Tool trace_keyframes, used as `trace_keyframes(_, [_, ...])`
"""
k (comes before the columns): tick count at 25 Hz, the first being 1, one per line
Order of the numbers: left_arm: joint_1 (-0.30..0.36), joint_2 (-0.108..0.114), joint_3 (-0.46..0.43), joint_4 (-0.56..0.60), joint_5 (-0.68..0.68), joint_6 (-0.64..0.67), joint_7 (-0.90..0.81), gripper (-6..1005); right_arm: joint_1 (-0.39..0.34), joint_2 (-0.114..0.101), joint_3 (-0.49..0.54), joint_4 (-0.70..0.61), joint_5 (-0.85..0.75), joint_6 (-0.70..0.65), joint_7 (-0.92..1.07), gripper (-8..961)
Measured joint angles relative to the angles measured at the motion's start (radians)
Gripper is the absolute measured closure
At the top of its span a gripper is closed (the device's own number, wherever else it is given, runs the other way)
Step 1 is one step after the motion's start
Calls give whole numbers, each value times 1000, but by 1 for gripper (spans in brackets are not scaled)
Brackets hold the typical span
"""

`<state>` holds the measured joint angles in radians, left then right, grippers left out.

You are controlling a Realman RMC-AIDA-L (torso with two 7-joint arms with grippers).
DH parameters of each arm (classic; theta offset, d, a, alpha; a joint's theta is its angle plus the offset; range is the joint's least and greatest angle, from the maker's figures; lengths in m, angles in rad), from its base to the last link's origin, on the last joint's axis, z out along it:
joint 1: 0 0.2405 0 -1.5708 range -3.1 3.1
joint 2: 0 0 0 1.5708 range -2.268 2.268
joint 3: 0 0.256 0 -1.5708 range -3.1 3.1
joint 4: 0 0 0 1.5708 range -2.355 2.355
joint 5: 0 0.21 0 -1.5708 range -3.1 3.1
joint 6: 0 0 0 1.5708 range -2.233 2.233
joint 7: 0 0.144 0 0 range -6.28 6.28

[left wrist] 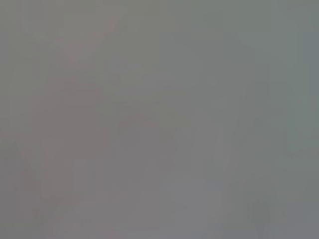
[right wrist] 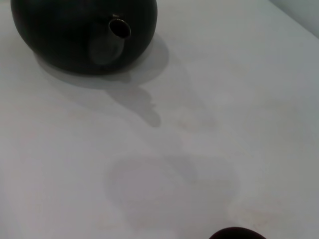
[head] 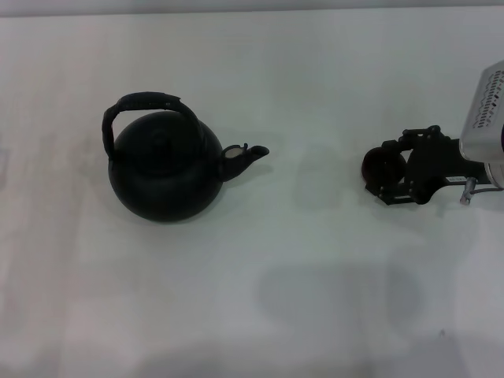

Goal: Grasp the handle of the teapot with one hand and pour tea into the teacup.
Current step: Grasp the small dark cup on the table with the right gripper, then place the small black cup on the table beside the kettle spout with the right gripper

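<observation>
The teapot [head: 164,169] is a large round matte-black pot standing at the left of the white table, with its short spout [head: 246,156] pointing right. Its arched handle [head: 146,104] stands upright over the lid. The right wrist view shows the pot [right wrist: 60,35] and the spout's mouth [right wrist: 119,28]. The tiny dark teacup [head: 383,166] sits far right of the spout; only its rim [right wrist: 236,233] shows in the right wrist view. My right gripper [head: 396,168] reaches in from the right edge, its jaws closed around the teacup. My left gripper is out of view.
The white table [head: 260,299] stretches between the teapot and the teacup. The right arm's silver-grey wrist housing [head: 487,118] stands at the right edge. The left wrist view shows only a blank grey field.
</observation>
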<state>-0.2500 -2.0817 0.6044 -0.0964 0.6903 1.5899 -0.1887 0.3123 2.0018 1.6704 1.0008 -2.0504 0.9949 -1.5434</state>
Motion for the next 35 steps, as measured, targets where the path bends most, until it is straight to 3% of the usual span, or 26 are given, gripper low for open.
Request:
trace_keyframes(13, [0,0,0,0,0,-2,0,318,2,0,1,10,0,20,-6,216])
trace_keyframes(23, [0,-1,0,0,14,0,0,318,5,1,-7,130,11,117,73,209])
trace_keyframes(35, [0,-2,0,0,37,5,0,318,59,6,-179,178,12,25,166,201])
